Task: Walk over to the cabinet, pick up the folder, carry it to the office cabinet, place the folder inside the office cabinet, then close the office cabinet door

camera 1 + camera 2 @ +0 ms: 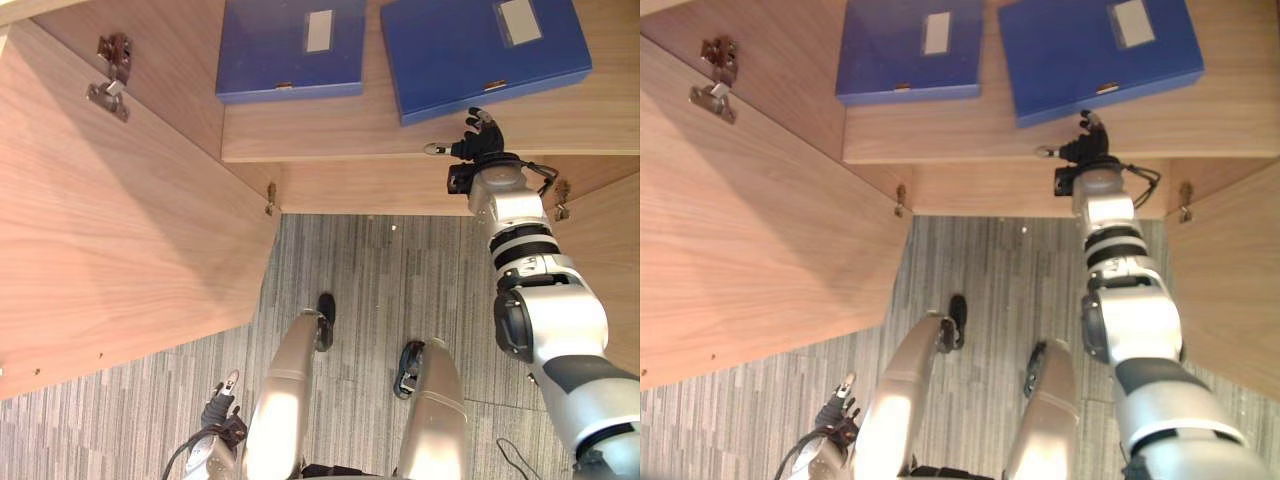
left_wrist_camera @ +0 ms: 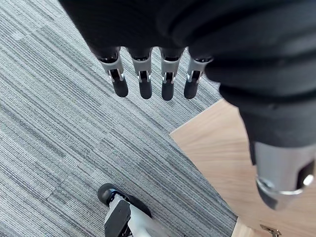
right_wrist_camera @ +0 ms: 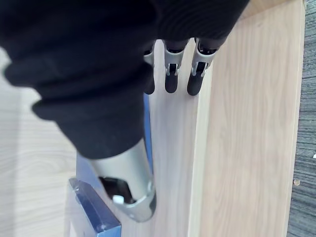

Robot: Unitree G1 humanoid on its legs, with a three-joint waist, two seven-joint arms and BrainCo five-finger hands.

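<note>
Two eye views: right folder [image 1: 480,55] flat on the cabinet shelf [image 1: 400,130] at upper right, beside a left folder [image 1: 290,45]; clasp edge points down-frame, slightly skewed, long axis apparently across the frame; right hand [image 1: 478,135] just below it. Left wrist view: left hand [image 2: 144,81] released, fingers straight over carpet [image 2: 59,123]. Right wrist view: fingers straight, thumb beside the blue corner, nothing grasped; judged stiff, smooth, light, so take the clasp edge.

Blue folder [image 1: 290,50] at 12 o'clock, second folder [image 1: 480,55] at 1 o'clock, both on the shelf [image 1: 380,135]. Right hand [image 1: 478,143] at the shelf edge, just below the second folder. Left hand [image 1: 222,405] down at 7 o'clock.
</note>
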